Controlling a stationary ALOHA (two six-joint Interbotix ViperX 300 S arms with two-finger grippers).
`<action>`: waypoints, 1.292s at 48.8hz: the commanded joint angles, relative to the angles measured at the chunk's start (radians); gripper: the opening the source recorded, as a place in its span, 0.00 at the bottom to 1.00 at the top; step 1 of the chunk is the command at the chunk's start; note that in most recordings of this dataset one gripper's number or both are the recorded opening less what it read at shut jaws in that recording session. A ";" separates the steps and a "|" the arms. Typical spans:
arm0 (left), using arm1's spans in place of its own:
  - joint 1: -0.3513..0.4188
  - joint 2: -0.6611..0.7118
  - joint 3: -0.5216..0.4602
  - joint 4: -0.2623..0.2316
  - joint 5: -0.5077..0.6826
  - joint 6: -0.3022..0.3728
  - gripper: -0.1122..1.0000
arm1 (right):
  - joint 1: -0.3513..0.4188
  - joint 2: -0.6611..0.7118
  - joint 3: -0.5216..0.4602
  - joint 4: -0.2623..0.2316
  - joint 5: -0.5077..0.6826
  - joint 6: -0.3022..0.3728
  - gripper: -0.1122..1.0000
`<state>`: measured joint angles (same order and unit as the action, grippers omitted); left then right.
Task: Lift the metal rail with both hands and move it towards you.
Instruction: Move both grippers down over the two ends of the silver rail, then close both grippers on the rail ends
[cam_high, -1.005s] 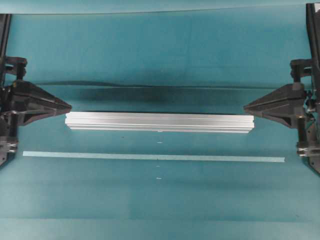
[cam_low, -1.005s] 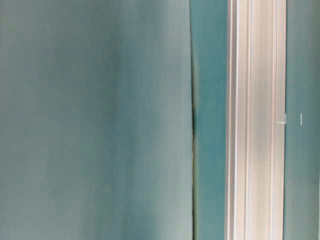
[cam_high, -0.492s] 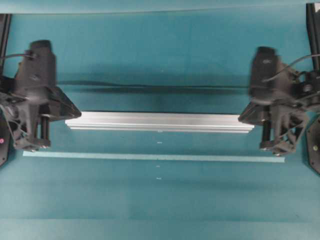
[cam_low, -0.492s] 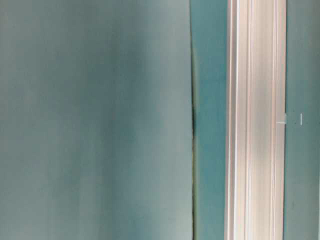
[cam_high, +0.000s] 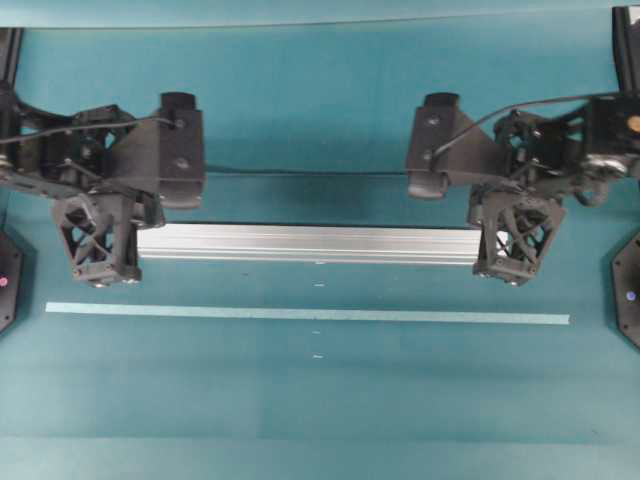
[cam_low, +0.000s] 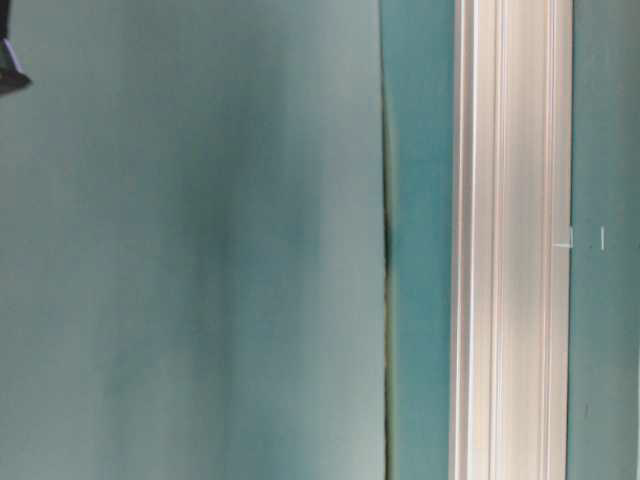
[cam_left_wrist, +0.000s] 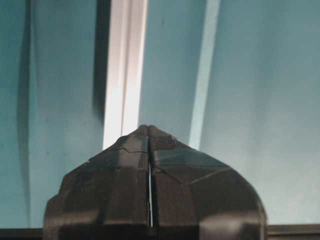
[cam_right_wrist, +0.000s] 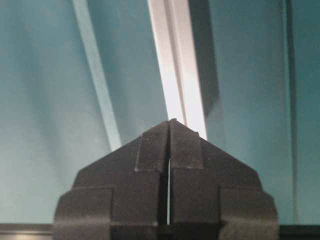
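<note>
The metal rail (cam_high: 310, 244) lies flat across the middle of the teal table, a long grooved silver bar. My left gripper (cam_high: 98, 243) hangs just off its left end and my right gripper (cam_high: 516, 241) over its right end. Both are shut with nothing between their jaws. In the left wrist view the shut tips (cam_left_wrist: 149, 128) sit at the near end of the rail (cam_left_wrist: 124, 75), which runs away from them. The right wrist view shows the same: shut tips (cam_right_wrist: 171, 122) with the rail (cam_right_wrist: 176, 65) stretching beyond. At table level the rail (cam_low: 510, 240) rests on the mat.
A thin pale tape strip (cam_high: 308, 314) runs parallel to the rail on its near side, also seen as tape (cam_left_wrist: 202, 75) and tape (cam_right_wrist: 97, 85). A seam in the mat (cam_high: 300, 172) crosses behind the rail. Black arm bases (cam_high: 8, 285) (cam_high: 628, 290) stand at both side edges.
Both arms have swung in from the table's sides and now hang at the rail's two ends. Both grippers stayed shut. The rail has not moved.
</note>
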<state>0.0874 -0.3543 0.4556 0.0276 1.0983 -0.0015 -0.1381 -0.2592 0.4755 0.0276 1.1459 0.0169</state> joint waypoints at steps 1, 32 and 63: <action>0.000 0.005 -0.023 0.003 0.000 0.005 0.05 | -0.002 0.023 -0.020 -0.002 0.008 -0.020 0.09; 0.025 0.014 0.003 0.006 -0.037 0.080 0.30 | -0.006 0.035 -0.015 0.000 -0.012 -0.149 0.46; 0.034 0.048 0.144 0.006 -0.176 0.075 0.99 | -0.011 0.035 0.101 -0.021 -0.199 -0.146 1.00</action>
<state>0.1135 -0.3114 0.5906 0.0307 0.9465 0.0752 -0.1488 -0.2316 0.5691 0.0077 0.9771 -0.1289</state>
